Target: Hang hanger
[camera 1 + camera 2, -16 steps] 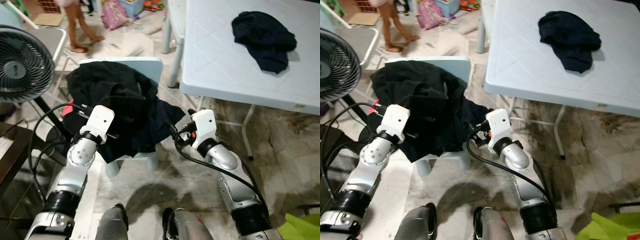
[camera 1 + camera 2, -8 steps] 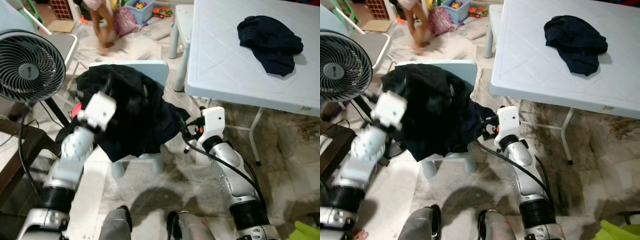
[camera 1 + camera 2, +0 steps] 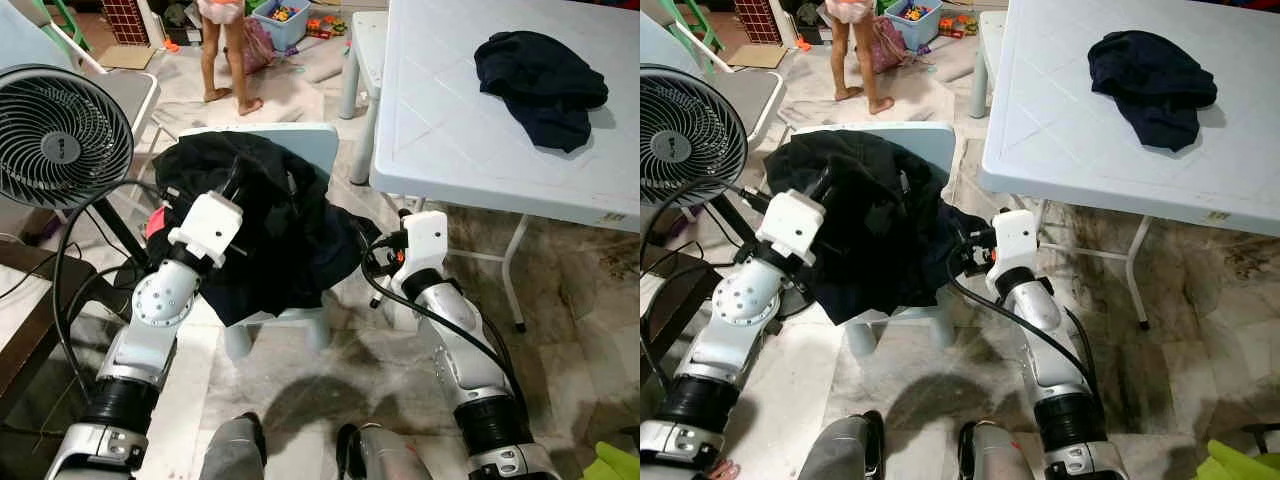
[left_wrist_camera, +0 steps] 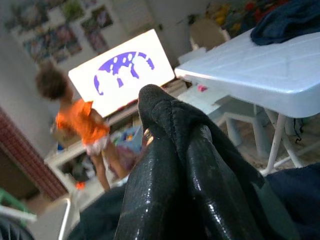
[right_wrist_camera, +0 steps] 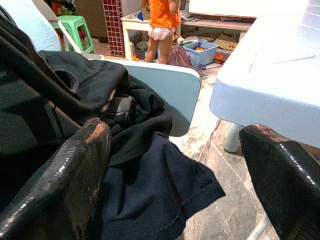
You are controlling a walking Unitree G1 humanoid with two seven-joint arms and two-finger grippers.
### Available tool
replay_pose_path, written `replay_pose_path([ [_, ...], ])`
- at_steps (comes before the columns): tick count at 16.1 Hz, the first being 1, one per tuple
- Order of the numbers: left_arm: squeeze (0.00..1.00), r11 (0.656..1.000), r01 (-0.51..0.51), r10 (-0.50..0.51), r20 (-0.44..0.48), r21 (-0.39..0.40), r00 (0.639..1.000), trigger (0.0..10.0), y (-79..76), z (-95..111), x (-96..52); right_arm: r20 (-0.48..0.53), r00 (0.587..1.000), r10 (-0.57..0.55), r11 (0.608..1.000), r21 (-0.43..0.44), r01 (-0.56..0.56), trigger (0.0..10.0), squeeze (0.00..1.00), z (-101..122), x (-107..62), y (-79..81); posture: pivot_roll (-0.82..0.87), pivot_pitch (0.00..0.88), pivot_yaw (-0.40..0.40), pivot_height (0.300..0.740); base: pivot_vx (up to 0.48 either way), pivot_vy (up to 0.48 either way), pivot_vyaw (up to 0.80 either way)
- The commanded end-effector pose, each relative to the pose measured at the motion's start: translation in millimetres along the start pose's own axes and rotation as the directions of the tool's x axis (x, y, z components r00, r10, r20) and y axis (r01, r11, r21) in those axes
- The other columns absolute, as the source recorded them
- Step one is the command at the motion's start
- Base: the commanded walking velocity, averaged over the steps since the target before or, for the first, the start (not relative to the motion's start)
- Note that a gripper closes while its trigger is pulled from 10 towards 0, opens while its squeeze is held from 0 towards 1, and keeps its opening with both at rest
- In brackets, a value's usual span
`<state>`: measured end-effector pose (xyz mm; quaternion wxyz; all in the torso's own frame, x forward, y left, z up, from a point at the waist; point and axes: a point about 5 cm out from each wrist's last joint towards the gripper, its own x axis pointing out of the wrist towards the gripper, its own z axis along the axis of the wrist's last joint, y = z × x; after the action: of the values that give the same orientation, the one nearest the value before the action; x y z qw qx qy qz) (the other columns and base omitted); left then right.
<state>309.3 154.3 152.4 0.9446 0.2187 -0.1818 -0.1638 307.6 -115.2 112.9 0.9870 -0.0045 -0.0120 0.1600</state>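
A heap of black clothes (image 3: 255, 225) lies over a small pale-blue chair (image 3: 300, 140), with a navy cloth (image 5: 155, 185) hanging off its right side. I cannot make out a hanger among the folds. My left gripper (image 3: 233, 185) points up against the top of the heap, and in the left wrist view its fingers (image 4: 150, 170) are pressed together with a fold of black cloth between them. My right gripper (image 5: 172, 132) is open, level with the chair seat, just right of the navy cloth and apart from it.
A white folding table (image 3: 450, 120) stands to the right with a dark garment (image 3: 540, 75) on it. At the left are a standing fan (image 3: 55, 135) and a dark bench (image 3: 25, 320). A person's legs (image 3: 225, 60) and toys are at the back.
My left arm has swung up from beside the heap, so its fingers now rest at the top. The camera shifted. The person at the back moved. My right gripper has hardly moved.
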Motion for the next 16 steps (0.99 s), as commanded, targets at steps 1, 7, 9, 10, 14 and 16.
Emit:
replay_pose_path([
  [1,0.0,0.997,-0.031,0.026,-0.068,-0.071,0.997,0.0,3.0,-9.0,-4.6,-0.002,1.0,0.001,1.0,0.006,-0.001,10.0,0.0,-1.0,0.5,-0.8,0.05,0.106,-0.012,0.74,0.0,0.0,0.0],
  [7,0.0,0.939,-0.138,0.043,-0.291,-0.316,0.956,6.0,-3.9,-38.3,-21.6,-0.116,0.989,-0.093,0.996,-0.021,0.091,10.0,0.0,-19.8,-9.3,-16.6,0.03,0.103,-0.014,0.74,0.0,0.0,0.0],
  [9,0.0,0.932,-0.135,0.027,-0.306,-0.338,0.952,10.0,-9.8,-37.1,-23.8,-0.124,0.985,-0.122,0.991,-0.069,0.114,10.0,0.0,-21.4,-10.1,-17.9,0.02,0.1,-0.021,0.74,0.0,0.0,0.0],
  [10,0.0,0.932,-0.153,0.029,-0.353,-0.33,0.935,10.0,-13.9,-40.6,-24.7,-0.109,0.985,-0.131,0.99,-0.063,0.125,10.0,0.0,-21.8,-10.5,-19.2,0.02,0.099,-0.025,0.74,0.0,0.0,0.0],
  [14,0.0,0.921,-0.156,0.006,-0.388,-0.357,0.922,10.0,-25.6,-44.9,-31.8,-0.06,0.96,-0.273,0.962,0.007,0.274,10.0,0.0,-14.6,-12.1,-33.7,0.02,0.1,-0.009,0.74,0.0,0.0,0.0],
  [16,0.0,0.921,-0.134,-0.014,-0.376,-0.365,0.926,10.0,-29.1,-42.2,-29.6,-0.05,0.96,-0.274,0.961,0.026,0.275,10.0,0.0,-12.8,-9.3,-34.3,0.01,0.099,-0.008,0.74,0.0,0.0,0.0],
])
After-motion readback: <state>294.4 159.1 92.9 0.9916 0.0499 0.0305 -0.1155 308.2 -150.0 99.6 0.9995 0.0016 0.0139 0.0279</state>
